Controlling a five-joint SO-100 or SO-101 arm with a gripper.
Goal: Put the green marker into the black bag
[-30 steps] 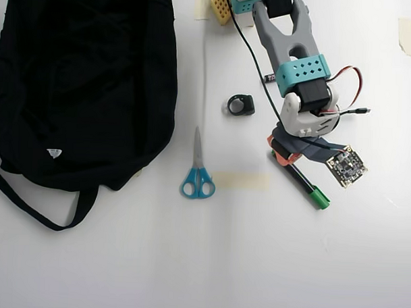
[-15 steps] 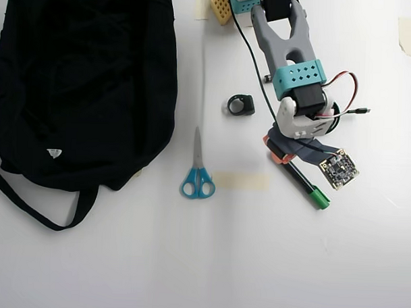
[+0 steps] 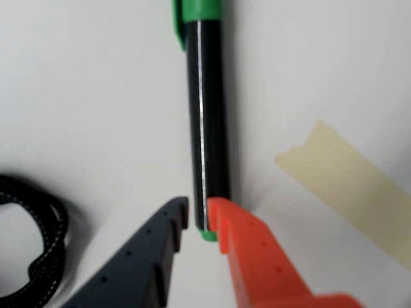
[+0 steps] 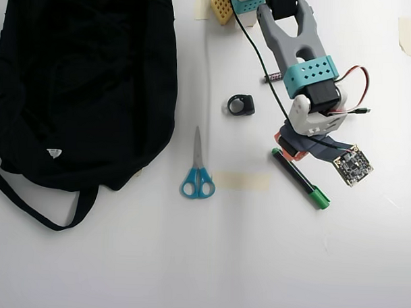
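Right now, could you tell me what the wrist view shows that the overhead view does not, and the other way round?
Only the wrist view shows the gripper closely: its dark and orange fingertips are above the marker's small green end, nearly closed. Only the overhead view shows the black bag, the scissors, a small black ring-shaped thing and the arm. Both show the marker lying on the white table and a strip of tape.

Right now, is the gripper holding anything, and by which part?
No: the gripper is above the green marker at its small green end tip, jaws nearly closed, marker lying on the table.
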